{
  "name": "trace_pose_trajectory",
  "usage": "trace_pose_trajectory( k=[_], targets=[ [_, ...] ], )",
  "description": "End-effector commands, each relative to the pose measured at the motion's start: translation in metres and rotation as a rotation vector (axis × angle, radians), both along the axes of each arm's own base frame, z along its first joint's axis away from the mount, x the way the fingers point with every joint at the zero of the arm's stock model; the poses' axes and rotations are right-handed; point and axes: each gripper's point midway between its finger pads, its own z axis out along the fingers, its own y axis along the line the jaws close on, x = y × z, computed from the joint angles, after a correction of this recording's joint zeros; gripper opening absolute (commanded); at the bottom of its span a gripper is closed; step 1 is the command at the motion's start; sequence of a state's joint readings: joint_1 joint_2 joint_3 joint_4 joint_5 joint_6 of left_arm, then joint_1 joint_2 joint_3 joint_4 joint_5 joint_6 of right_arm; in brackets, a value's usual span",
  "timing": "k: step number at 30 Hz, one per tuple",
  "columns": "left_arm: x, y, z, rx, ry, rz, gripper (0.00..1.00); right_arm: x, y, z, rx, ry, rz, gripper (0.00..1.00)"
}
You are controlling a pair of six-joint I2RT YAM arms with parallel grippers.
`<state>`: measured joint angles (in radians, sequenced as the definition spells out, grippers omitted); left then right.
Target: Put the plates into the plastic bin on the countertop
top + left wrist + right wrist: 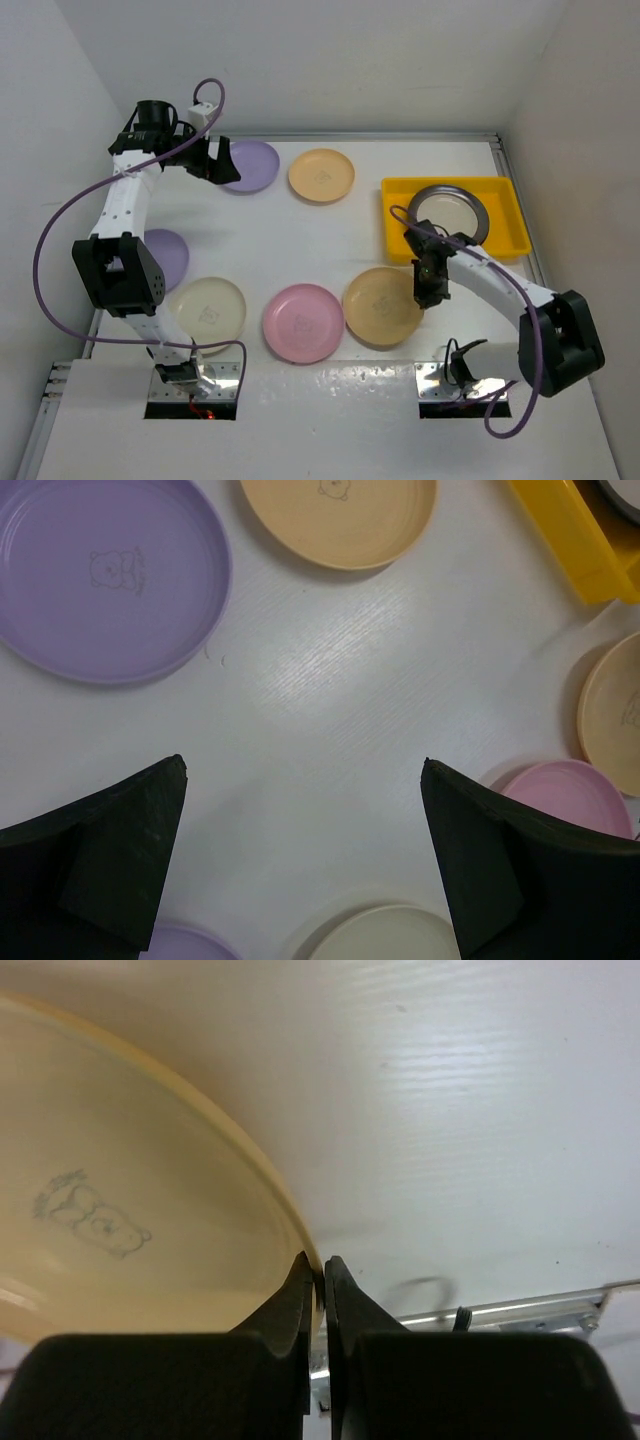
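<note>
Bright, even, from overhead. Soft, short shadows under plates (303, 322). Broad glare patch on countertop (320, 670) in left wrist view; streaked sheen likewise in right wrist view. Left fingers (110, 870) near-black, detail lost. Top view sharp throughout.

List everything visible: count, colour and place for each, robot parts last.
lilac plates: two, lilac, far left and left edge.
tan plates: two, yellow-tan, far middle and near right.
cream plate: one, cream, near left.
pink plate: one, pink, near middle.
dark-rimmed plate: one, cream centre, inside bin.
bin: one, yellow, right.
countertop: one, white.
left gripper: black, open, far left.
right gripper: black, shut on near tan plate's rim.
</note>
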<state>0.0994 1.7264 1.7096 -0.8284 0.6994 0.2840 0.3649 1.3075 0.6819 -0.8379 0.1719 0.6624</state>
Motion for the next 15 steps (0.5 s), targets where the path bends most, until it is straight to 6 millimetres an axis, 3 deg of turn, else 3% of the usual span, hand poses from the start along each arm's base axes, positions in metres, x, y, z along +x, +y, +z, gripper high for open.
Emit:
trace_pose_trajectory(
  k=[1, 3, 9, 11, 12, 14, 15],
  targets=[
    [-0.002, -0.002, 0.014, 0.010, -0.057, -0.014, 1.00, 0.024, 0.017, 0.041, 0.004, -0.104, 0.079, 0.00],
    [0.000, 0.002, 0.012, 0.033, -0.060, -0.003, 1.00, 0.033, 0.022, 0.062, 0.002, -0.149, 0.095, 0.00],
    [0.004, 0.012, 0.012, 0.082, -0.071, 0.029, 1.00, 0.090, 0.040, 0.135, 0.065, -0.407, 0.116, 0.00],
    [0.006, 0.013, 0.015, 0.090, -0.079, 0.036, 1.00, 0.116, 0.022, 0.156, 0.067, -0.473, 0.069, 0.00],
    [0.006, 0.013, 0.015, 0.090, -0.079, 0.036, 1.00, 0.129, 0.026, 0.161, 0.129, -0.504, 0.067, 0.00],
    [0.010, 0.022, 0.016, 0.129, -0.085, 0.073, 1.00, 0.151, -0.015, 0.163, 0.112, -0.519, -0.037, 0.00],
    [0.012, 0.030, 0.017, 0.163, -0.090, 0.105, 1.00, 0.162, -0.025, 0.159, 0.109, -0.514, -0.070, 0.00]
  ],
)
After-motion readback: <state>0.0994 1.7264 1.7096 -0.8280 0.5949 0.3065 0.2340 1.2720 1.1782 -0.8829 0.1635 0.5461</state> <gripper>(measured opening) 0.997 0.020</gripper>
